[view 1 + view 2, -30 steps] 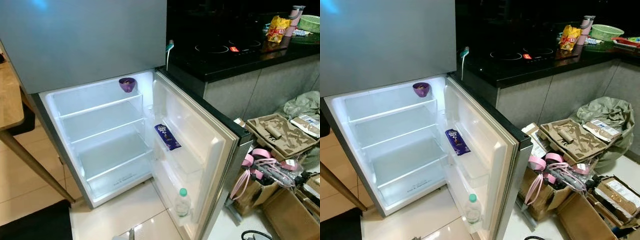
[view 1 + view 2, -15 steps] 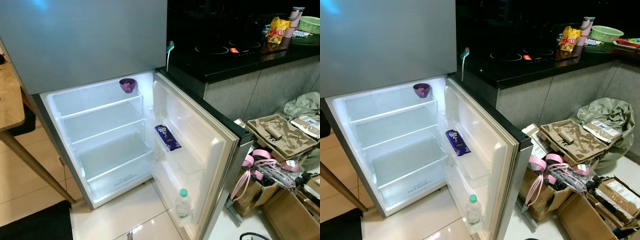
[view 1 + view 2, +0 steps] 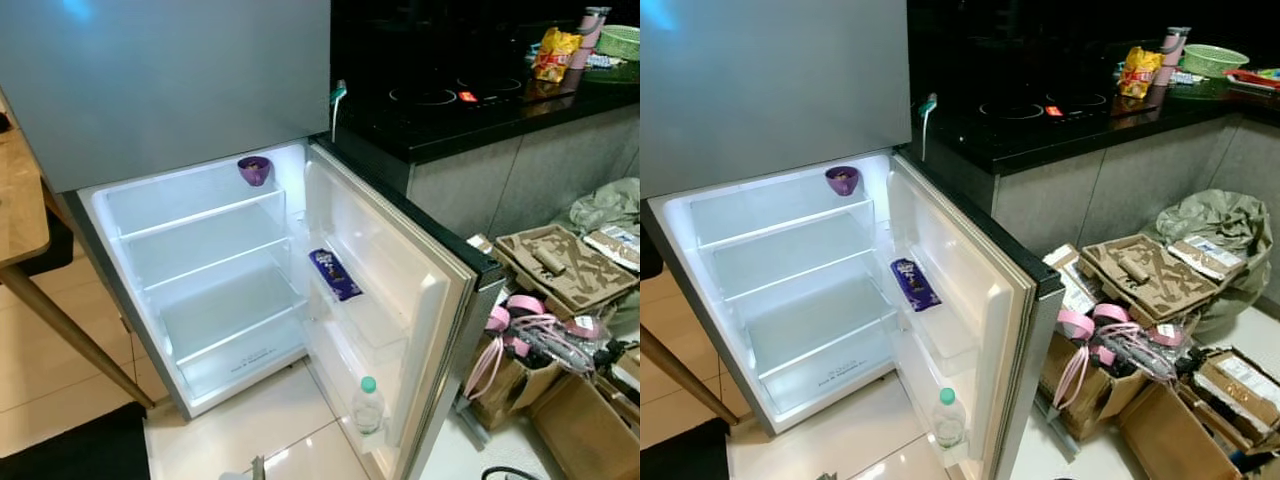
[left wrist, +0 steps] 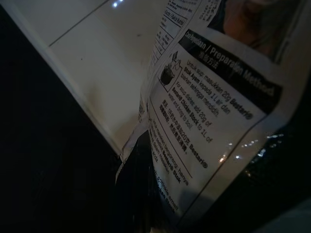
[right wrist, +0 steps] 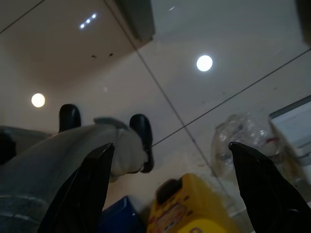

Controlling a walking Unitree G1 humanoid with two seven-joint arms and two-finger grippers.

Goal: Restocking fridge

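The fridge (image 3: 130, 270) stands open with its lower compartment lit and its door (image 3: 410, 270) swung out to the right. A purple bowl (image 3: 254, 169) sits on the top shelf. A purple chocolate packet (image 3: 334, 274) lies in the middle door shelf, and a water bottle (image 3: 368, 404) stands in the bottom one. In the left wrist view a printed food packet (image 4: 214, 111) hangs close to the camera above the floor tiles, with my left gripper shut on it. My right gripper (image 5: 175, 189) is open, its black fingers (image 5: 92, 189) wide apart over the floor.
A wooden table (image 3: 20, 200) juts in at the left, with a dark mat (image 3: 70, 450) below it. Cardboard boxes and clutter (image 3: 560, 290) crowd the floor right of the door. A black counter (image 3: 450, 110) carries a yellow snack bag (image 3: 556, 55). A person's leg and shoes (image 5: 116, 141) stand near my right gripper.
The head view has shifted slightly. Nothing in the fridge has moved.
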